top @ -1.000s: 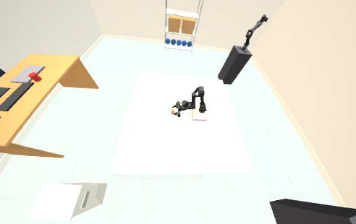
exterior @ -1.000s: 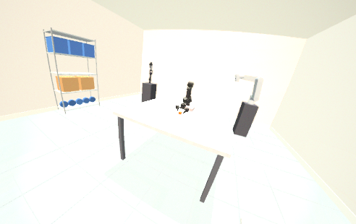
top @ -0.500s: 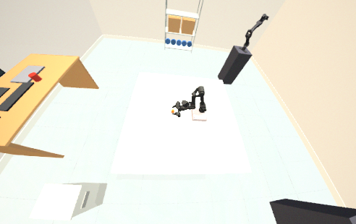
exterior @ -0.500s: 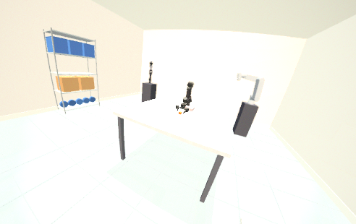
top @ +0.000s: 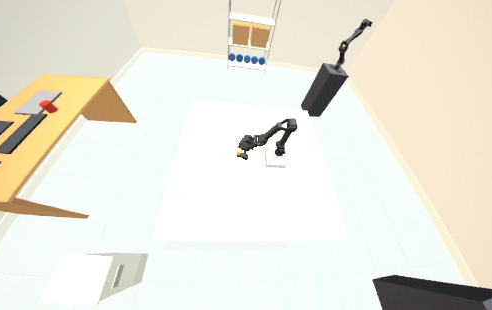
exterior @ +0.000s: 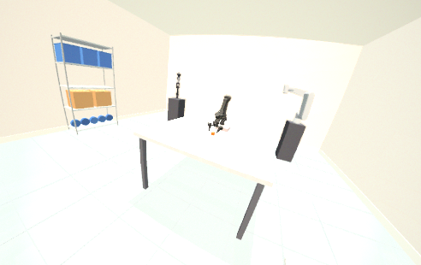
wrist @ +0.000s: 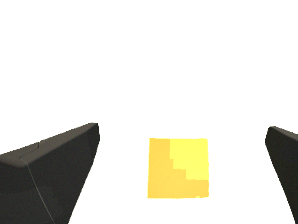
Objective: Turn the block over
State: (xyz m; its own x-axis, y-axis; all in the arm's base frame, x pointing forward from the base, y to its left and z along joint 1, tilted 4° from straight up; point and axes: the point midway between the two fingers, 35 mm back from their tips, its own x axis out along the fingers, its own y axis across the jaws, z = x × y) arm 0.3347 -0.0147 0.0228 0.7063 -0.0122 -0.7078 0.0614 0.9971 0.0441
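Nearby, open pincer (top: pixel 242 152) (exterior: pixel 214 128) (wrist: pixel 188 133) around orange block (top: pixel 239 154) (exterior: pixel 213 133) (wrist: pixel 178 168), pale base plate (top: pixel 276 164) (exterior: pixel 227 128) behind.

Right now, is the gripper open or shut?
Open: in the wrist view, the fingers of the gripper stand wide apart, with bare gaps on both sides of the block.

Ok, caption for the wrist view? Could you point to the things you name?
Open pincer (wrist: pixel 188 133) around a yellow-orange block (wrist: pixel 170 182), touching neither side, no mark visible.

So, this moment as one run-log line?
gripper: open, nothing held | block: between the fingers in wrist view, untouched | marked side: not visible
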